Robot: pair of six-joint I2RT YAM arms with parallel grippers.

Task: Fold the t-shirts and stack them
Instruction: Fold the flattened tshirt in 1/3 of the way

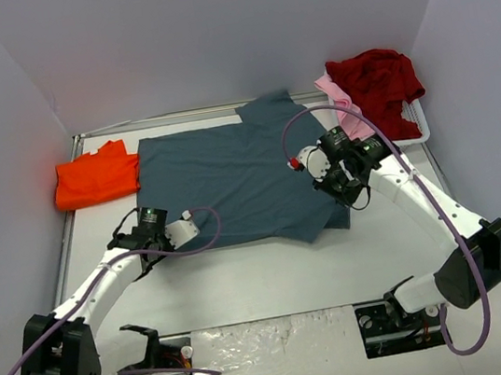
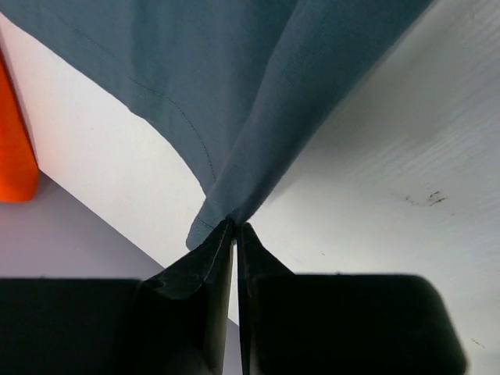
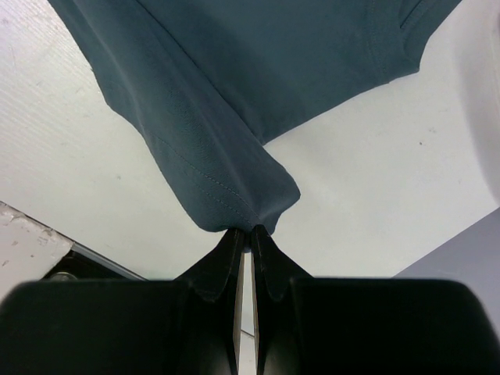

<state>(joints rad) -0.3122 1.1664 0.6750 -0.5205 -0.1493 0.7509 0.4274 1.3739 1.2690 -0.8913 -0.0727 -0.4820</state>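
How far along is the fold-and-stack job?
Done: the orange t-shirt looks folded at far left. In hand: the blue-grey t-shirt lies spread, the left end effector and right end effector each shut on its cloth. Left: the dark red t-shirt and pink t-shirt sit crumpled in the white basket; no stack yet.

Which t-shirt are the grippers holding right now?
The blue-grey shirt, spread mid-table, pinched by the left gripper and right gripper. The orange shirt lies apart at the left; the dark red shirt and pink shirt sit at the basket.
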